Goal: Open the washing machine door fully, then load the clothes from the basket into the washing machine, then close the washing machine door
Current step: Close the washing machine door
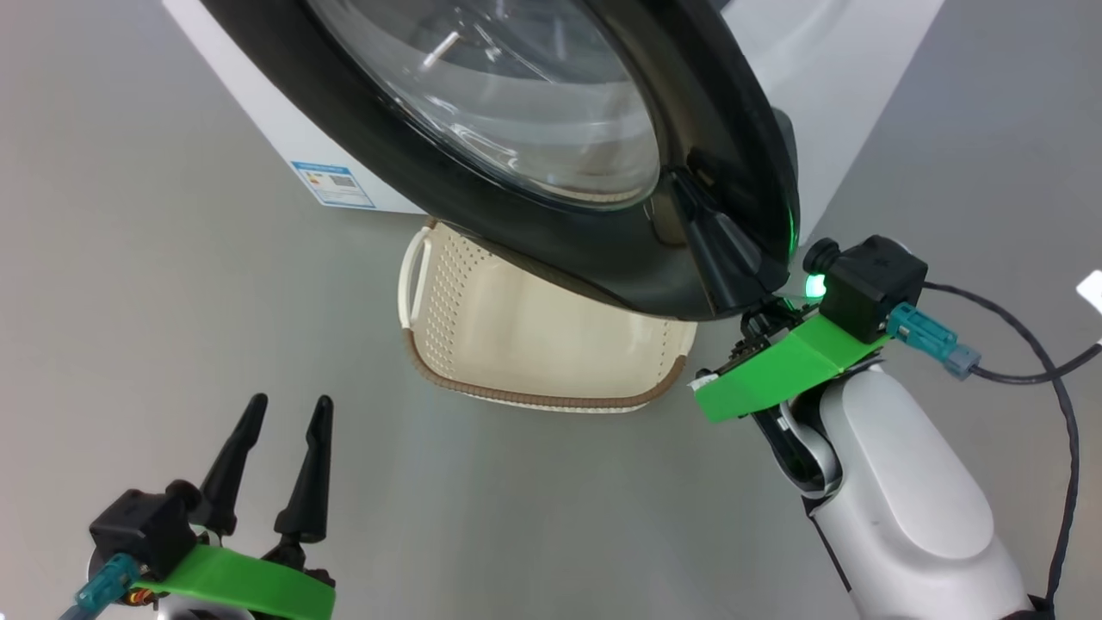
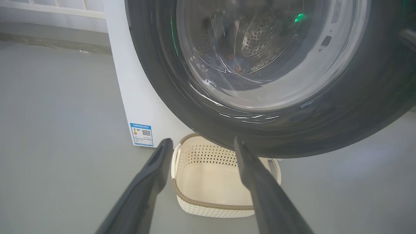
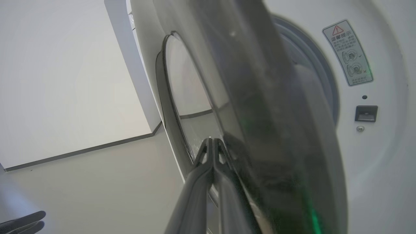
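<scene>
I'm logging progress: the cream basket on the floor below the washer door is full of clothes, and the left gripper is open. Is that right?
Not quite. The basket is empty; the left wrist view shows its bare bottom. The rest holds: it sits on the floor below the washer door, and the left gripper is open.

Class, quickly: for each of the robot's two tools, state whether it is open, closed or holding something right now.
Left tool: open, holding nothing.
Right tool: closed, empty, lying against the washing machine door frame.
</scene>
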{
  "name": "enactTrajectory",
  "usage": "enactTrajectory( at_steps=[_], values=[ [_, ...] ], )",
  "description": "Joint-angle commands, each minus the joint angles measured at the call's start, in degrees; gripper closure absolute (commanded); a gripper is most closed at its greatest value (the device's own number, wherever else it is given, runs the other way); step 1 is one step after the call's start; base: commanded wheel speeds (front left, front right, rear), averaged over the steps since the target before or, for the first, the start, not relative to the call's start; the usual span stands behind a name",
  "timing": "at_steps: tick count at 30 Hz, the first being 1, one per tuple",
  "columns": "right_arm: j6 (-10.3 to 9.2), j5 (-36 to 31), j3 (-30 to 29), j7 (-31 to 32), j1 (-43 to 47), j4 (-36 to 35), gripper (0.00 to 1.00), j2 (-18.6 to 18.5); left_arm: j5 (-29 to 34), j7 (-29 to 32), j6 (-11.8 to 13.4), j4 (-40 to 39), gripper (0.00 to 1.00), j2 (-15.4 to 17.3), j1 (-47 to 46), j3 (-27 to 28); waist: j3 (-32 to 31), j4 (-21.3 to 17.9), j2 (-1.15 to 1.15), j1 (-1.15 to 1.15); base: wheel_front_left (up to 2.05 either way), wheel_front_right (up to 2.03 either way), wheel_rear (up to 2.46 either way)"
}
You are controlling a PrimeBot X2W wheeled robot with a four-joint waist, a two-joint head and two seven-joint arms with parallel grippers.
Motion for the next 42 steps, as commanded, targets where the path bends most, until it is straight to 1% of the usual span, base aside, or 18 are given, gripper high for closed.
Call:
enactTrajectory(
  at_steps=[1, 11, 22, 31, 42],
  values=[
    [0.06, -0.40, 0.00, -0.26, -1.22, -1.44, 1.00, 0.92, -0.36, -0.52, -0.14, -1.33, 0.00, 1.92, -1.87, 2.31, 0.56, -0.72, 0.00, 0.00, 0.00, 0.00, 0.00],
    [0.06, -1.44, -2.13, -0.26, -3.85, -0.85, 1.00, 0.41, -0.43, -0.52, -0.14, -1.78, 0.00, 2.54, -2.11, 1.98, 2.88, -2.36, 0.00, 0.00, 0.00, 0.00, 0.00],
    [0.06, -2.72, -3.98, -0.26, -9.20, 0.37, 1.00, -0.98, -0.99, -0.52, -0.14, -2.88, 0.00, 2.49, -4.70, 0.70, 8.13, -1.03, 0.00, 0.00, 0.00, 0.00, 0.00],
    [0.06, -3.33, -5.31, -0.26, -13.19, 1.38, 1.00, -1.18, -1.18, -0.52, -0.14, -3.53, 0.00, 2.12, -5.37, 0.53, 9.96, 0.02, 0.00, 0.00, 0.00, 0.00, 0.00],
    [0.06, -4.13, -6.15, -0.26, -19.80, 2.57, 1.00, -2.57, -1.45, -0.52, -0.14, -4.71, 0.00, 1.60, -5.83, 0.67, 12.84, 0.66, 0.00, 0.00, 0.00, 0.00, 0.00]
  ],
)
